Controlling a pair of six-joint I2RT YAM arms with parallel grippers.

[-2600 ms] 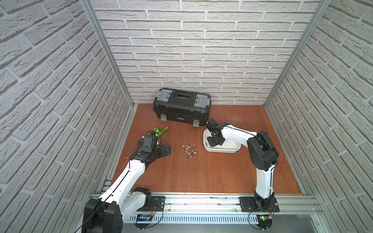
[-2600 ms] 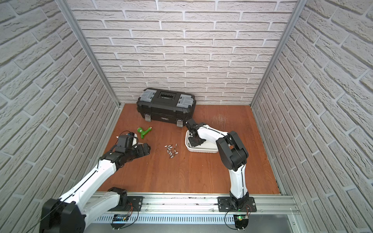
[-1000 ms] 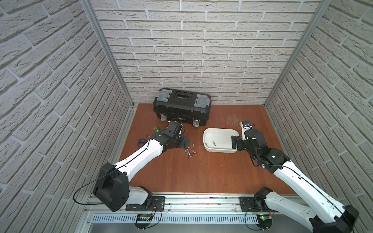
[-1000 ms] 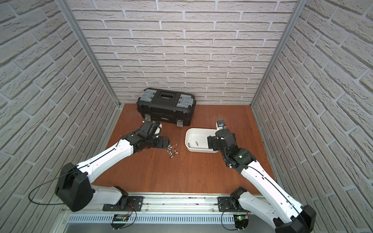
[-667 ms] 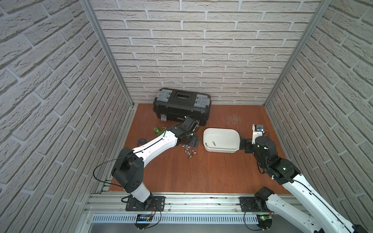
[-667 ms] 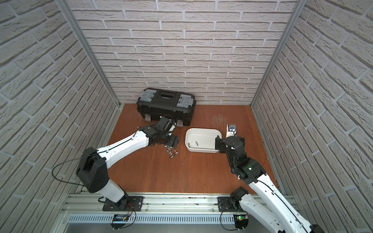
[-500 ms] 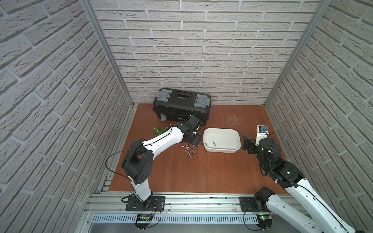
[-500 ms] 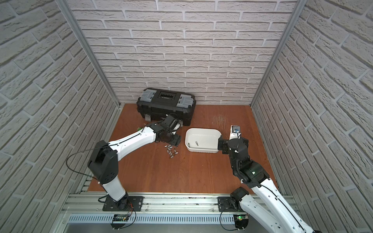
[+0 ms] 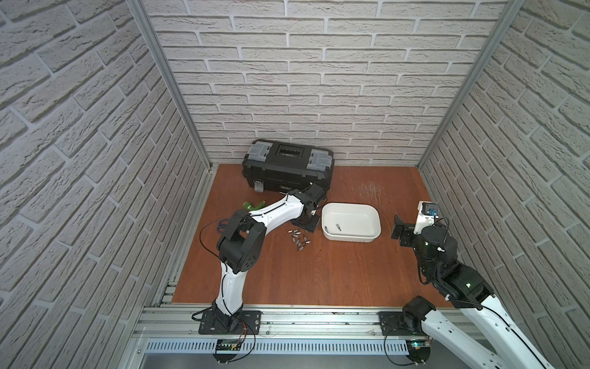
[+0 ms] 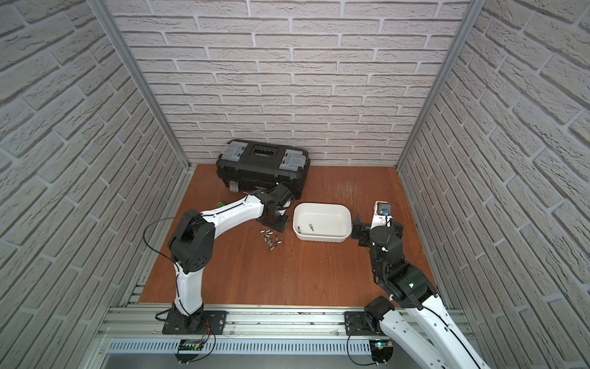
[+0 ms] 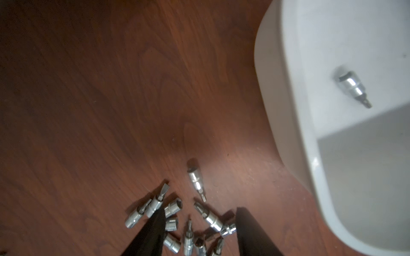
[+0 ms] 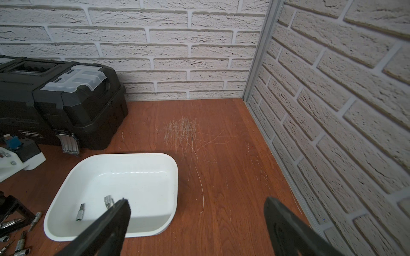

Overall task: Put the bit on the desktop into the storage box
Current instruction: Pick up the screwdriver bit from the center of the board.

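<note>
The left gripper (image 11: 199,235) was down at the tabletop (image 9: 319,271), jaws partly apart, with nothing clamped that I could see. The loose bits (image 11: 195,223) lay heaped right under it: several between its fingers (image 11: 153,232), a few just outside them, and a lone bit (image 11: 196,181) just ahead of the tips. The black toolbox (image 9: 287,169) stood near, behind that gripper. The storage box (image 9: 351,238) sat just beside the left gripper, on the side toward the other arm, with a pair of bits (image 12: 79,212) already inside. The right gripper (image 12: 199,221) hung past the far end of the box, well above its rim, jaws spread wide and empty.

The step looked like grabbing one bit out of the heap. To do it well:
- Centre on a single bit, not the bunch.
- Get the fingers low, nearly on the wood.
- Squeeze across the shaft rather than end to end.

The bits looked round and shiny, so one could roll or squirt out. A double pinch would likely drop one on the way.

After the grip, lift straight up first, then go sideways over the rim. Let go low over the box floor to avoid a bounce. The right gripper was best kept off the box.
</note>
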